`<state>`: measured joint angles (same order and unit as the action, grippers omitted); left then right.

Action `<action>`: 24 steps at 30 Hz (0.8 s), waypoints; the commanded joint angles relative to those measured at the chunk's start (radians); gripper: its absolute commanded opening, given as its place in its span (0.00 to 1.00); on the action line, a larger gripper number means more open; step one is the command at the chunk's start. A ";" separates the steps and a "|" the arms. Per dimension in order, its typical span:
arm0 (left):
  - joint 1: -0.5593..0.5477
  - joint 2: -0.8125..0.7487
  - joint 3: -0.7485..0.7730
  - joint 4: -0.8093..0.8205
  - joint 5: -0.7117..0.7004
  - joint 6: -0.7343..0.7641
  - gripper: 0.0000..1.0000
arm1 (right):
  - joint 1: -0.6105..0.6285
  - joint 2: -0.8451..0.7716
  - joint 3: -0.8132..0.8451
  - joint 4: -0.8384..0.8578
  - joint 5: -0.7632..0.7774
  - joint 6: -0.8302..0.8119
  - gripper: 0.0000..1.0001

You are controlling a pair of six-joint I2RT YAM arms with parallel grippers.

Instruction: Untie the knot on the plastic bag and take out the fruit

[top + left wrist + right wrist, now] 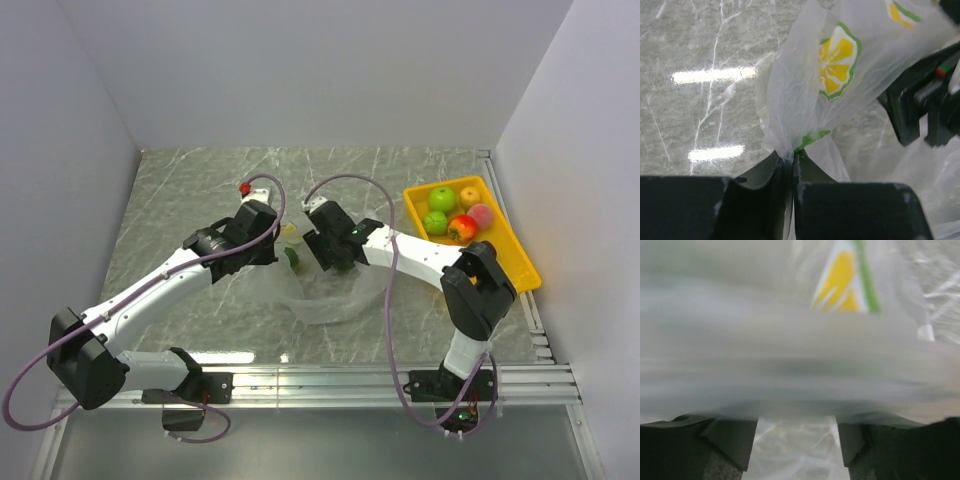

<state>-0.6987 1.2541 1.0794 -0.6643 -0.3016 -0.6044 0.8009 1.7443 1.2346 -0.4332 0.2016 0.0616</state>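
Observation:
The clear plastic bag (330,298) lies crumpled mid-table, with its upper film lifted between my two grippers. It has a yellow lemon-slice print with a green rim (837,62). My left gripper (274,246) is shut on a bunched fold of the bag film (785,145), pinched at the fingertips (791,161). My right gripper (328,252) is open, and blurred bag film (790,365) is draped across its fingertips (732,432). It shows as dark fingers in the left wrist view (912,107). A green patch (292,257) sits between the grippers; I cannot tell whether it is fruit or print. I cannot make out the knot.
A yellow tray (515,255) stands at the right with two green apples (441,199), a red apple (461,229) and other fruit. White walls close in the grey marble table (180,190) on three sides. A metal rail (330,380) runs along the near edge.

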 commanded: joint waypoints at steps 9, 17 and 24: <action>0.005 0.007 0.027 0.005 0.032 0.037 0.14 | -0.089 0.010 -0.043 0.054 0.246 0.121 0.82; 0.004 0.010 0.022 0.014 0.058 0.034 0.14 | -0.138 0.073 -0.089 0.073 0.136 0.179 0.82; 0.002 0.007 -0.013 0.046 0.102 0.006 0.14 | -0.140 0.098 -0.150 0.099 0.038 0.218 0.79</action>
<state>-0.6987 1.2736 1.0771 -0.6434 -0.2310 -0.5888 0.6682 1.8011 1.1561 -0.2832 0.3573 0.2146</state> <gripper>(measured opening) 0.142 0.814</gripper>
